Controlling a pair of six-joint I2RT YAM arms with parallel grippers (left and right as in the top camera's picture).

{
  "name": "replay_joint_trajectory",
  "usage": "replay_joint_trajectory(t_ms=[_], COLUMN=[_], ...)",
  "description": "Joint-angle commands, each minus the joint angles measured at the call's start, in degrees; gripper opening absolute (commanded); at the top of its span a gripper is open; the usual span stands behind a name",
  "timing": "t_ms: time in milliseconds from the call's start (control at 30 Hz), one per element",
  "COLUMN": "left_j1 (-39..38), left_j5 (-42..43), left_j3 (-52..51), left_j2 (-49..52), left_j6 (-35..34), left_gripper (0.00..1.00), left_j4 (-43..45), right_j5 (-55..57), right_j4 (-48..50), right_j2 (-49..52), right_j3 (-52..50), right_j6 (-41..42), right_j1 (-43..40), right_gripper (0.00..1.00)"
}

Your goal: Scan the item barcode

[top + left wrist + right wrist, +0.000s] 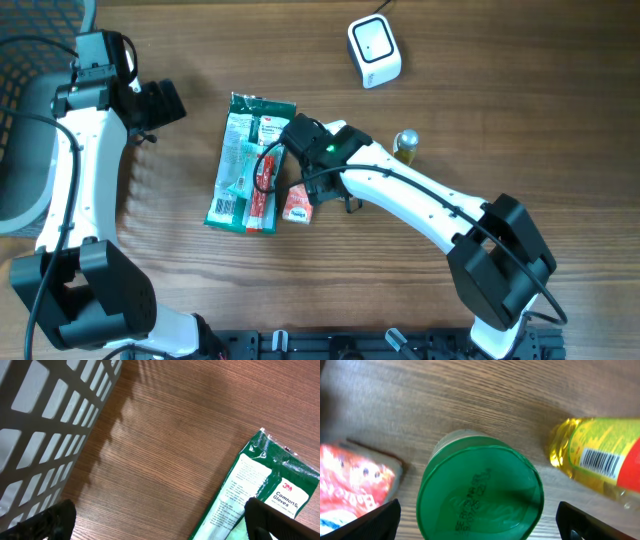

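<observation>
My right gripper (pixel 480 525) hangs open over a round green lid (pixel 480 487) with a printed date code; both fingers stand clear of the lid's sides. Overhead, the right gripper (pixel 335 195) and its arm hide that lid. To its right lies a yellow bottle (pixel 600 457) (pixel 405 145) with its barcode showing, and to its left a red packet (pixel 352 485) (pixel 298 203). A white scanner (pixel 373 50) sits at the back. My left gripper (pixel 162 530) (pixel 165 100) is open over bare wood, beside a green glove pack (pixel 265 492) (pixel 245 160).
A grey mesh basket (pixel 40 435) (pixel 20 100) stands at the table's left edge, close to the left arm. A narrow red packet (pixel 262 190) lies on the glove pack. The wooden table (pixel 500 110) shows bare at the back right.
</observation>
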Motion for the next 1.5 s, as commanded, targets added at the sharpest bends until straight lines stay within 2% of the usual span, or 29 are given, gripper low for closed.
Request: replay_joint_trajectory(t_ms=[0,200,300,333,467,600,667,767,900,1067,1267,1300,1333,1367,1467], left_j1=[0.2,0.2,0.2,0.2,0.2,0.2,0.2,0.2,0.2,0.2,0.2,0.2,0.2,0.2,0.2], left_j5=[0.4,0.4,0.4,0.4,0.4,0.4,0.4,0.4,0.4,0.4,0.4,0.4,0.4,0.4,0.4], left_j3=[0.4,0.4,0.4,0.4,0.4,0.4,0.4,0.4,0.4,0.4,0.4,0.4,0.4,0.4,0.4], left_j2=[-0.1,-0.1,-0.1,-0.1,-0.1,-0.1,-0.1,-0.1,-0.1,-0.1,-0.1,-0.1,-0.1,-0.1,-0.1], left_j6=[-0.1,-0.1,-0.1,-0.1,-0.1,-0.1,-0.1,-0.1,-0.1,-0.1,-0.1,-0.1,-0.1,-0.1,-0.1], left_gripper=[1.0,1.0,1.0,1.0,1.0,1.0,1.0,1.0,1.0,1.0,1.0,1.0,1.0,1.0,1.0], left_j4=[0.1,0.1,0.1,0.1,0.1,0.1,0.1,0.1,0.1,0.1,0.1,0.1,0.1,0.1,0.1], right_j5=[-2.4,-2.6,-2.6,-2.6,-2.1,-2.2,-2.2,-2.9,-4.2,-12.5,-13.6,-13.6,-13.6,-13.6,-13.2], right_j4=[1.4,2.3,2.4,2.5,2.8,4.1,4.0,3.3,3.5,4.0,4.0,3.9,3.9,3.9,-0.4], right_j2=[0.9,0.9,0.9,0.9,0.9,0.9,0.9,0.9,0.9,0.9,0.9,0.9,0.9,0.8,-0.4], right_j3=[-0.6,-0.6,-0.6,-0.6,-0.6,-0.6,-0.6,-0.6,-0.6,-0.6,-0.6,-0.6,-0.6,-0.6,5.8], right_j6=[13.3,17.5,17.4,17.4,14.7,5.2,0.0,-5.4,-5.0,-4.9,-3.4,-3.4,-3.5,-3.7,-3.7], right_j1=[-0.1,-1.3,-2.0,-2.0,-1.9,-1.9,-1.9,-1.9,-1.9,-1.9,-2.0,-2.0,-2.0,-2.0,-3.0], right_gripper=[1.0,0.97,0.72,0.67,0.57,0.58,0.64,0.65,0.65,0.69,0.71,0.76,0.93,1.0,1.0])
